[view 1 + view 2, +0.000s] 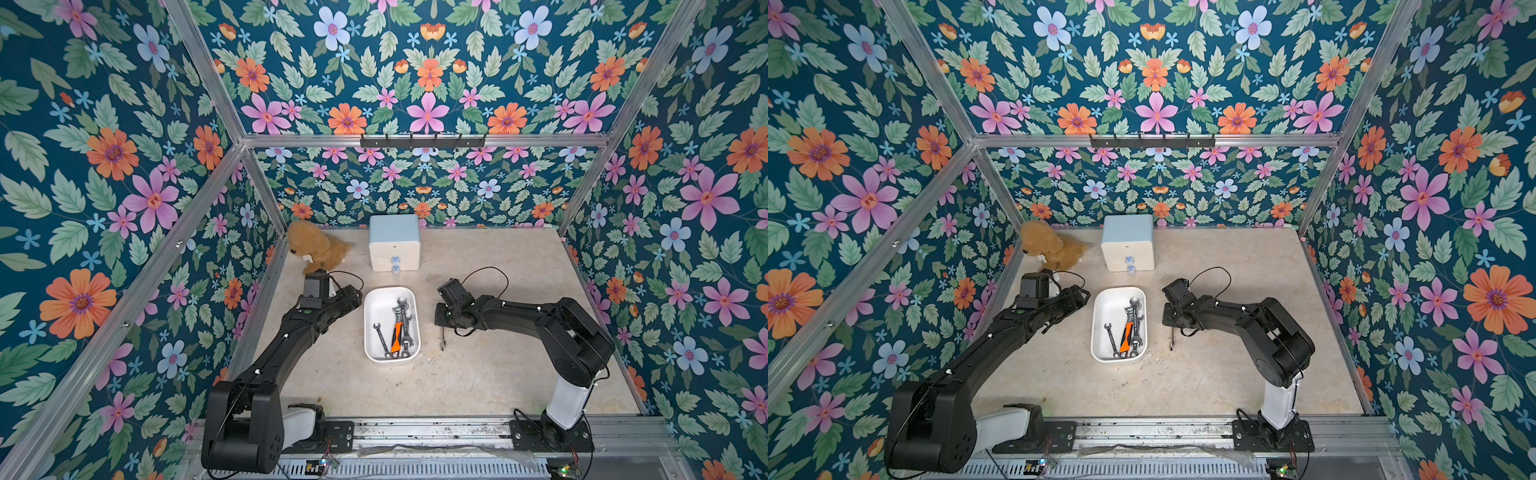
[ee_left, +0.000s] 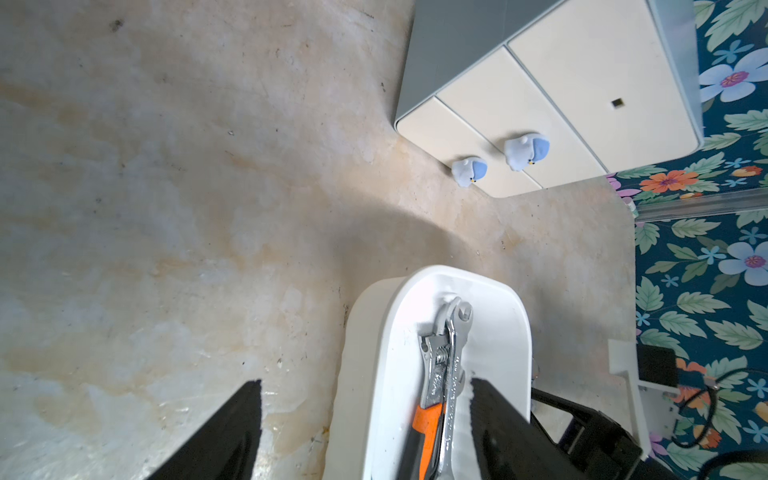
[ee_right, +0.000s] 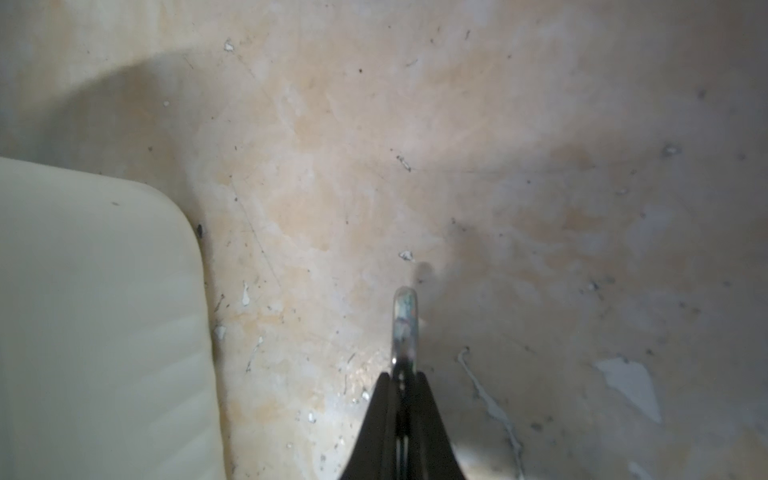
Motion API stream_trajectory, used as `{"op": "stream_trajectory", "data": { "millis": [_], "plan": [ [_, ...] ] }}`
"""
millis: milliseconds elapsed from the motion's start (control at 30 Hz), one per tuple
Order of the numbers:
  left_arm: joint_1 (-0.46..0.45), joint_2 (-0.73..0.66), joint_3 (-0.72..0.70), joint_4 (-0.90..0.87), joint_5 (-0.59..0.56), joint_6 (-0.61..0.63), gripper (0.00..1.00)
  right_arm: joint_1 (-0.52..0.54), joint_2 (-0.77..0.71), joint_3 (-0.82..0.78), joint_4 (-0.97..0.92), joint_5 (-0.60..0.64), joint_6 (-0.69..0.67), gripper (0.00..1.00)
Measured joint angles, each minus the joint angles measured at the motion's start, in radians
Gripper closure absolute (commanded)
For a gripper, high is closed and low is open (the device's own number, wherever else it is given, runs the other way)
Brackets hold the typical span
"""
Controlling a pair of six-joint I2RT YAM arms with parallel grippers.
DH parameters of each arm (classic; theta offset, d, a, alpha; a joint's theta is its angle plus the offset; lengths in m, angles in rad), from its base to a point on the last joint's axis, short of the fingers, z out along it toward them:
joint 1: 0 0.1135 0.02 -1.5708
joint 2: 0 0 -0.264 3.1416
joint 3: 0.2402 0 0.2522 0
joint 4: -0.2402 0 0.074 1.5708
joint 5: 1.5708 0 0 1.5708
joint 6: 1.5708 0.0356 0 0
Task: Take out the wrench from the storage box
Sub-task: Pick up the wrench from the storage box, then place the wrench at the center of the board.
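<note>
Right wrist view: fingers (image 3: 384, 399) of the right gripper (image 3: 402, 376) were pinched tight on the wrench (image 3: 404, 324), seen edge-on, its long axis running straight out from the tips toward the table (image 3: 540, 166). Tip sat close to the surface (contact could not be told). Storage box (image 3: 104, 332) lay just beside, toward the left arm; the held wrench (image 1: 443, 338) hung clear outside its wall in a top view. Left gripper (image 2: 365, 381) stood wide, held above the table just left of the box, gripping nothing. Orange-handled wrench (image 1: 397, 330) and others lay inside the box. Judged: set-down falls to the right arm, straight down.
</note>
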Motion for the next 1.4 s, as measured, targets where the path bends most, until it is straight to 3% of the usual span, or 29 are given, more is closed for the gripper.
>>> {"op": "stream_trajectory", "data": {
  "millis": [467, 1000, 1200, 1400],
  "plan": [
    [0.0, 0.011, 0.005, -0.001, -0.002, 0.001, 0.18, 0.0, -0.041, -0.054, 0.007, 0.048, 0.018, 0.84],
    [0.0, 0.014, 0.019, -0.015, -0.011, 0.004, 0.18, 0.0, -0.089, -0.061, -0.068, 0.1, -0.002, 0.77],
    [0.0, 0.012, 0.045, -0.034, -0.015, 0.01, 0.18, 0.03, -0.147, 0.01, -0.14, 0.111, -0.03, 0.71],
    [0.0, -0.007, 0.064, -0.069, -0.042, 0.034, 0.17, 0.151, -0.17, 0.185, -0.238, 0.132, -0.061, 0.71]
  ]
}}
